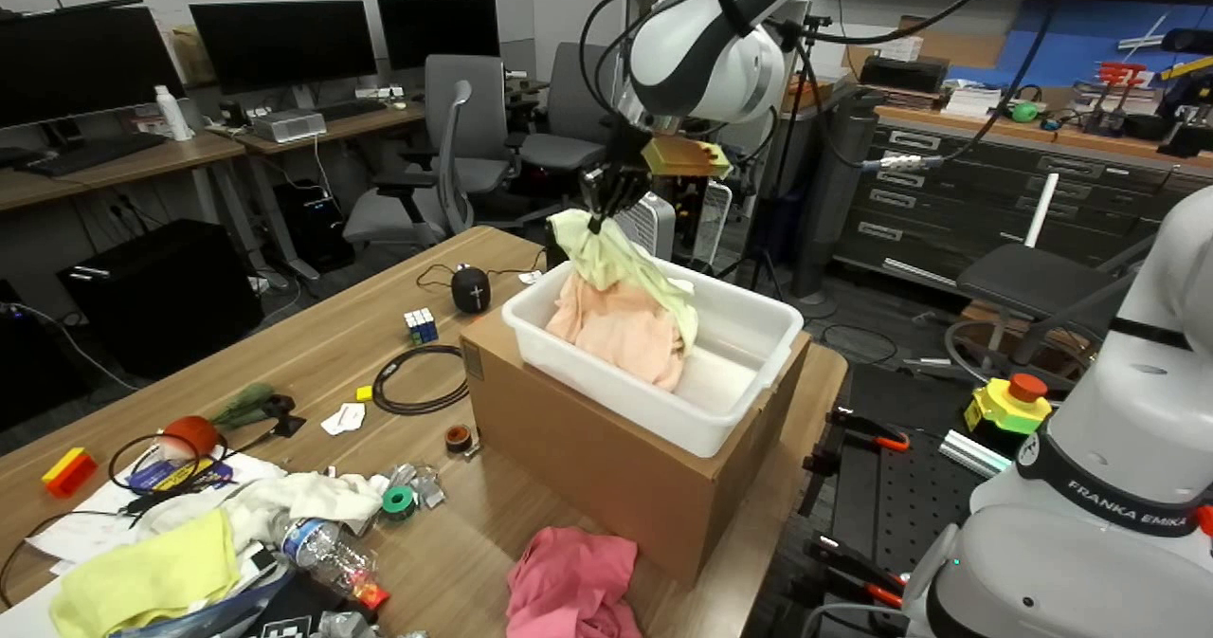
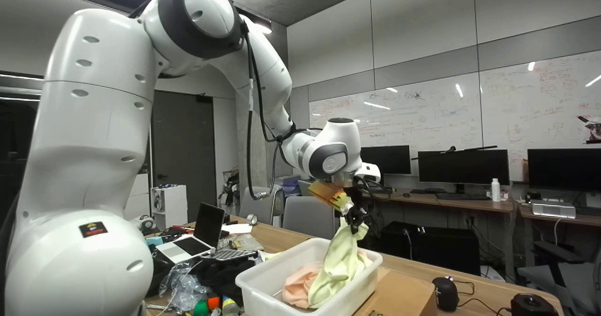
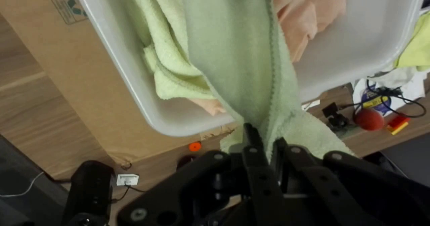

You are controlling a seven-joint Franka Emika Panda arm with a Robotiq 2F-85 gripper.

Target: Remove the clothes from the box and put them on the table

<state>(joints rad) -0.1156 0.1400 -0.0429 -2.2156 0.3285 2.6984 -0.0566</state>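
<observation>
Step (prob.): green cloth (image 1: 614,261) lift-out. End effector (image 3: 264,135) closed w/ its bunched top pinched; lower part in white tub (image 1: 616,403), against peach cloth (image 1: 621,330). Next, est.: raise until cloth clears tub, swing over worktop (image 1: 303,358), let go.

Bench (image 1: 474,529): wood-grained
Cardboard box (image 1: 578,453): on bench
Pink cloth (image 1: 573,581): crumpled beside cardboard box
Black cable (image 1: 417,408): coiled
Puzzle cube (image 1: 421,326): near speaker (image 1: 470,290)
</observation>
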